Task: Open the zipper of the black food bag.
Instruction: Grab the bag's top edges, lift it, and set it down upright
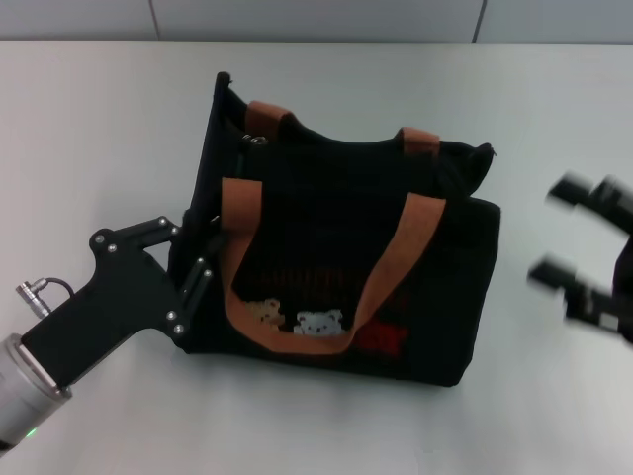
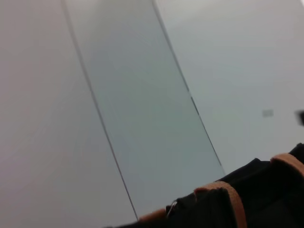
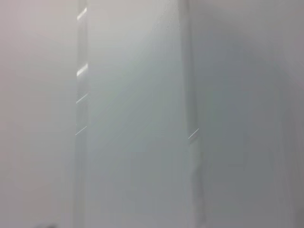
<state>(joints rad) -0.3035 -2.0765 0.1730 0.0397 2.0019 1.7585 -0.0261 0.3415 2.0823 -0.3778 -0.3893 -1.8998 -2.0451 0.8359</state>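
Note:
The black food bag (image 1: 326,228) stands in the middle of the white table, its orange-brown handles (image 1: 396,262) hanging over the front with the white animal patches. The zipper (image 1: 255,141) runs along the top rim, and its small silvery pull (image 2: 171,207) sits near the bag's left end. My left gripper (image 1: 198,252) presses against that left end panel, its tips lost against the black fabric. My right gripper (image 1: 562,230) hovers open and blurred to the right of the bag, apart from it and holding nothing. The right wrist view shows only pale wall.
White table (image 1: 99,129) stretches all around the bag, with a pale wall seam (image 1: 153,20) behind it. The left wrist view shows the bag's top edge (image 2: 266,199) with wall panels beyond.

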